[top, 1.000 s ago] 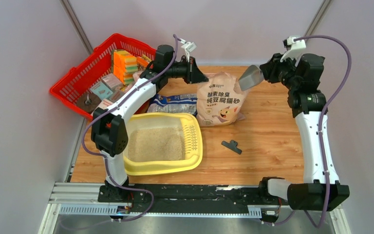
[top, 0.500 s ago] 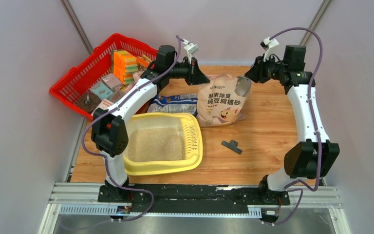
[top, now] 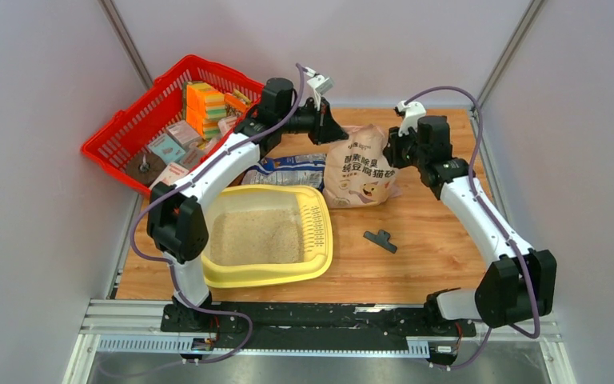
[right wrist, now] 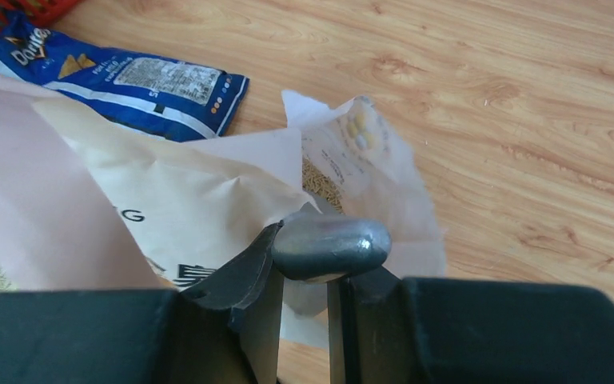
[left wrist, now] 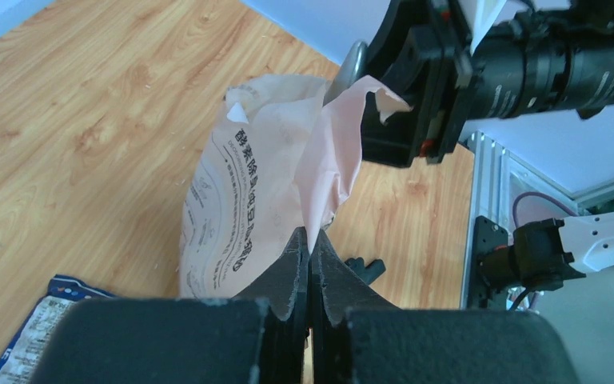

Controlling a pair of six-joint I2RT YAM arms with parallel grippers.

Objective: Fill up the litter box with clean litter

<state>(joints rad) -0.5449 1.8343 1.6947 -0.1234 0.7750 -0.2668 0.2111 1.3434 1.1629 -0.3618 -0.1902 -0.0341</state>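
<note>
The pale-yellow litter box [top: 320, 240] sits at front left, with beige clean litter [top: 256, 238] spread over its floor. Behind it stands the tan paper litter bag [top: 358, 172]. My left gripper [top: 329, 128] is shut on the bag's torn top edge [left wrist: 320, 188] and holds the mouth open. My right gripper [top: 390, 149] is at the mouth from the right, shut on a grey metal scoop's handle [right wrist: 332, 246]. The scoop [left wrist: 352, 62] reaches down into the bag [right wrist: 184, 192], where some granules [right wrist: 320, 182] show.
A red mesh basket [top: 128, 132] with packets stands at the back left. A blue-and-white printed bag [top: 288, 169] lies between the basket, the litter box and the tan bag. A small black clip [top: 380, 239] lies on the wood right of the litter box.
My right arm has swung down and to the left, taking the scoop from above the table's right side into the bag's mouth. The left gripper has kept its hold on the bag edge.
</note>
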